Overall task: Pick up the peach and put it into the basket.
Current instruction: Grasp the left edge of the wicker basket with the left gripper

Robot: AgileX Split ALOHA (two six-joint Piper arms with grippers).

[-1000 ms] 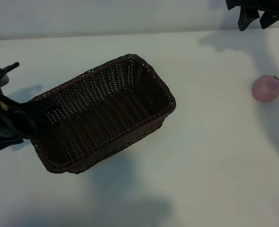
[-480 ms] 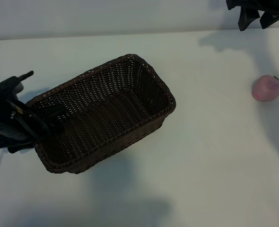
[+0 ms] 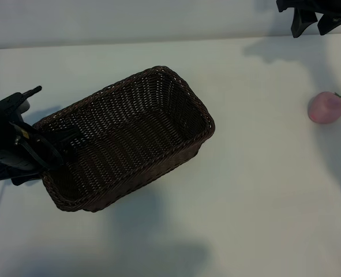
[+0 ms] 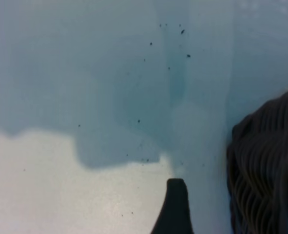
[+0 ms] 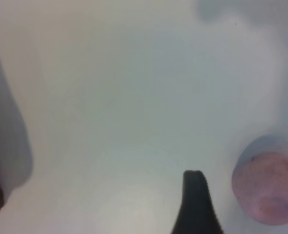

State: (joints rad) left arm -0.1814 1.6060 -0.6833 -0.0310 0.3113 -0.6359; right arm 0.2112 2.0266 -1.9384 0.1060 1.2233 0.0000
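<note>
The left gripper (image 3: pixel 46 144) sits at the basket's (image 3: pixel 130 135) near-left end, jaws spread wide and straddling the braided rim, one finger (image 3: pixel 63 138) dipping inside the wicker and the other outside it; in the left wrist view a single dark fingertip (image 4: pixel 174 204) stands over bare table just beside the woven wall (image 4: pixel 265 170), not touching it there; nothing is gripped. The basket lies at a slant across the white table (image 3: pixel 176 231), its far corner toward the back edge, its long sides free on both flanks, with wide open surface in front and to its right. The right gripper (image 3: pixel 311 14) hangs at the back right corner of the exterior view, partly cut off by the frame, jaws standing fairly wide and empty; its wrist view shows one fingertip (image 5: pixel 195 197) above the table, with the peach (image 5: pixel 268 187) just beside it. The peach (image 3: pixel 325 108) rests on the table near the right edge, well apart from the basket, with clear surface between the two.
</note>
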